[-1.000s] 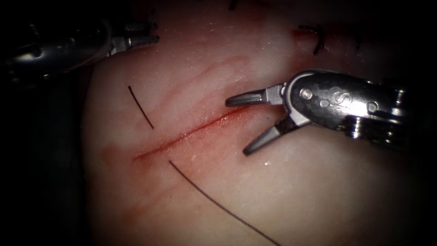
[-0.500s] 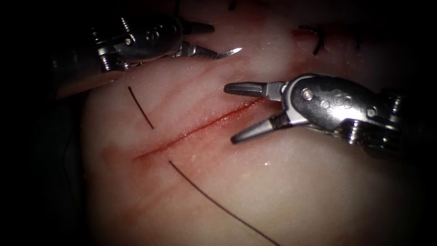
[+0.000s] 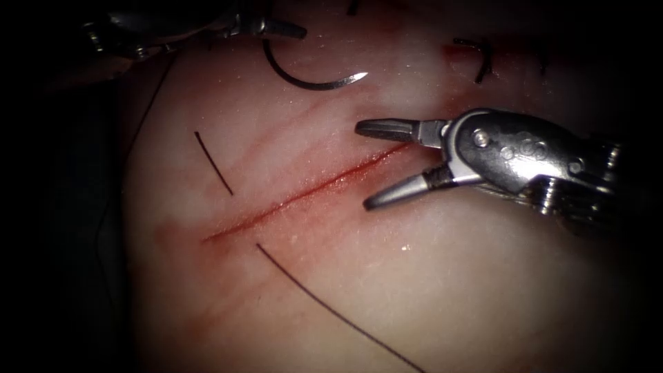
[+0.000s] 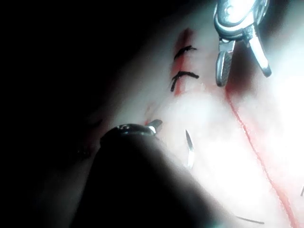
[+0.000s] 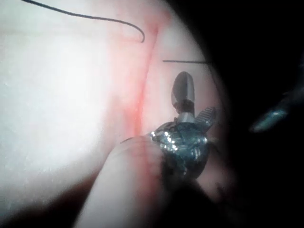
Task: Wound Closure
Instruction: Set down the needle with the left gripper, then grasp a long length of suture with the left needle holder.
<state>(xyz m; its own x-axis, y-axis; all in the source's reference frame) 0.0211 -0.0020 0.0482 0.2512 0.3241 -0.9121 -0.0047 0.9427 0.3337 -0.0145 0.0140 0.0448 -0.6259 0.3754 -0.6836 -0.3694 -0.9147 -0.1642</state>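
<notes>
Right tool [image 3: 376,166], jaws spread and empty, lay level over the cut [image 3: 290,200] in the tissue [image 3: 449,290]. Beyond its tips, one curved needle [image 3: 304,81] lay on the tissue, apparently let go by the left tool [image 3: 276,29]. No lettering legible.

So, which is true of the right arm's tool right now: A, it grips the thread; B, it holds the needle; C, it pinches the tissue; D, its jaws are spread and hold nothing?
D: the right arm's tool has its jaws spread over the cut, nothing between them.
</notes>
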